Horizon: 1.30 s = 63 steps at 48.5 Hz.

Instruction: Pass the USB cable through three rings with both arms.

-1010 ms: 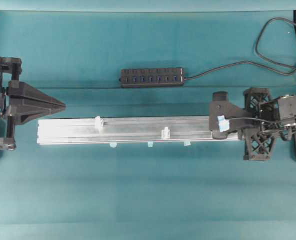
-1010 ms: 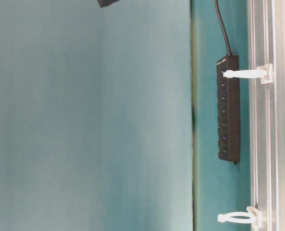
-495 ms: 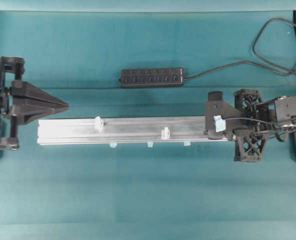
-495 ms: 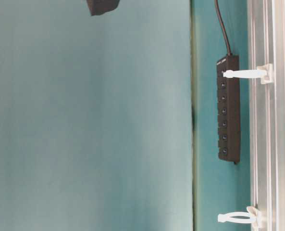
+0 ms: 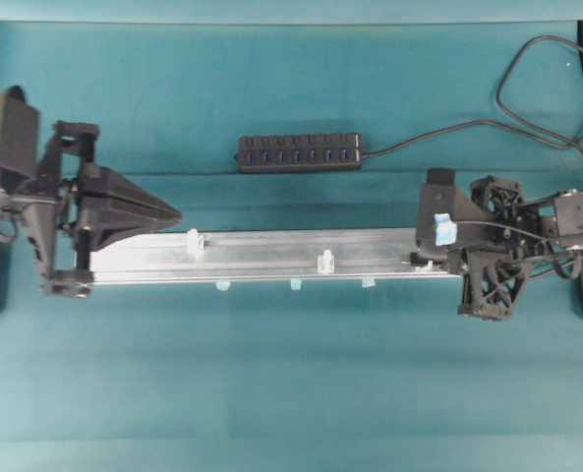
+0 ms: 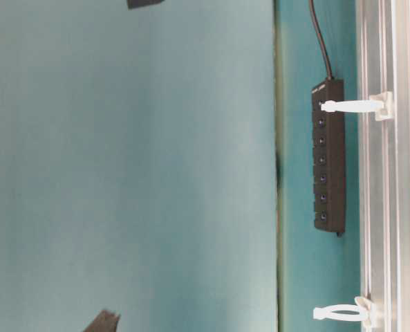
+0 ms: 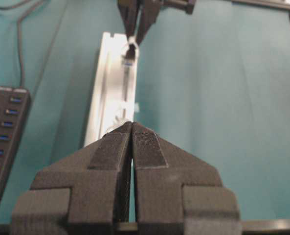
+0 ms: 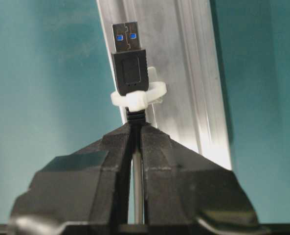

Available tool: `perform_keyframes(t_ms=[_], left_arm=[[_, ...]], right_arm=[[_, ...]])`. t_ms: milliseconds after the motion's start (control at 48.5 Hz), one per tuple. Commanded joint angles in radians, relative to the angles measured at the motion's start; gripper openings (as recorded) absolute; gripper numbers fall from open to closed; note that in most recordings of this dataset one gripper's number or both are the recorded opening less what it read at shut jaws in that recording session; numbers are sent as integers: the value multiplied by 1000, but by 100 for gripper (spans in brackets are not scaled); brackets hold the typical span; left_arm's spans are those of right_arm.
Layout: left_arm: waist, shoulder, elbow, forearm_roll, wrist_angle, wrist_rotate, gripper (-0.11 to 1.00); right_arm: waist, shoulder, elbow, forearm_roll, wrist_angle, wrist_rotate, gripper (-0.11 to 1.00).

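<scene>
- Left tool (image 5: 173, 211) has come in a good way along the silver rail (image 5: 271, 254) since a second ago: it was already reaching past the rail's left end, now its tip sits just short of the leftmost ring (image 5: 194, 241). Jaws pressed together, nothing in them
- Right tool (image 8: 136, 128) is clamped on the USB cable (image 8: 130, 68) just behind the plug, at the rail's right end. Over the last second it's shuffled a bit and tilted
- In the right wrist view the plug is poking through the first ring (image 8: 137, 98), metal tip out the far side, so I'd call ring one threaded
- Middle ring (image 5: 324, 262) looks empty from overhead; neither it nor the leftmost has any cord in it
- My read: left is coming over for the handoff, but it'll have to open up before it can take the plug
- Hub strip (image 5: 299, 152) sits well behind the rail on the tabletop (image 5: 291, 374), out of the way
</scene>
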Motion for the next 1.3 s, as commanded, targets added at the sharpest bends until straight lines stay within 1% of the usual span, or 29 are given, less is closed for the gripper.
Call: perform_keyframes(t_ms=[0,62,124,186,350,392,412,433,495,536,660,866,1031,1278], left_arm=[[0,37,-48,3,-9,0,2],[2,61,-63,5,-9,-5,4],[3,87,-78,5,-9,-6,13],[3,115,-97,3,-9,-6,29],[3,206,-163,3,-9,5,79],[6,233,-181,5,-9,5,88],[9,250,-190,5,-9,5,91],[12,275,-204,5,-9,5,91],[20,327,-235,5,-9,5,85],[29,362,-258,5,-9,5,83],[44,476,-348,5,-9,6,83],[44,644,-499,6,-9,8,83],[44,729,-541,9,-9,8,82],[44,813,-572,11,-26,9,82]], right_arm=[[0,-14,-2,0,-14,11,-8],[0,-14,-2,0,-17,8,-8],[0,-14,-2,-2,-28,6,-8],[0,-12,0,-3,-40,6,-8],[0,-14,9,-5,-61,8,-8],[0,-14,9,-3,-69,8,-8],[-2,-14,11,-3,-74,8,-8],[0,-14,11,-3,-78,8,-8],[-2,-14,11,-3,-92,8,-8],[0,-14,11,-3,-101,8,-8],[0,-14,17,-3,-112,9,-8],[-2,-14,23,-3,-114,9,-8],[0,-14,25,-3,-127,9,-8],[0,-14,25,-3,-138,9,-8]])
